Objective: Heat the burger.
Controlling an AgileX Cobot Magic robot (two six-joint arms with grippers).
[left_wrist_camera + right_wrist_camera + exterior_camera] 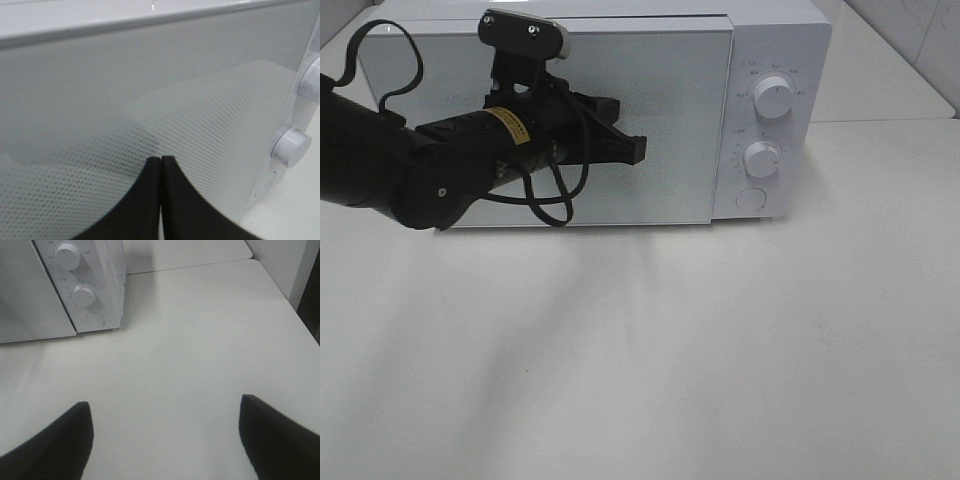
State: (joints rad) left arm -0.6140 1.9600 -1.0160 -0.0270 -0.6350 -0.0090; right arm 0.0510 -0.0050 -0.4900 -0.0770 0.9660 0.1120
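- Although the task names a burger, no burger shows in any of the three views; I judge it is probably behind the closed door of the microwave (590, 120), but the dotted glass hides the inside, so I cannot tell.
- A burger would be soft and light, easy to crush and ready to slide apart in layers (bun, filling, bun), so a wide and gentle hold from the sides, or on whatever plate carries it, seems best.
- The left gripper (635, 148) has its fingers (150, 200) pressed together with only a thin line between them, and they hold nothing.
- Right ahead of these tips is the door (150, 115); they are very near to it or touching it, and the pictures do not settle which.
- Further on, to the side of the tips, stand the lower knob (291, 145) and, beyond it, the upper knob (773, 98), with a round button (751, 199) under them.
- The right gripper (165, 435) is spread wide and empty above the bare table (200, 365), well apart from the microwave.
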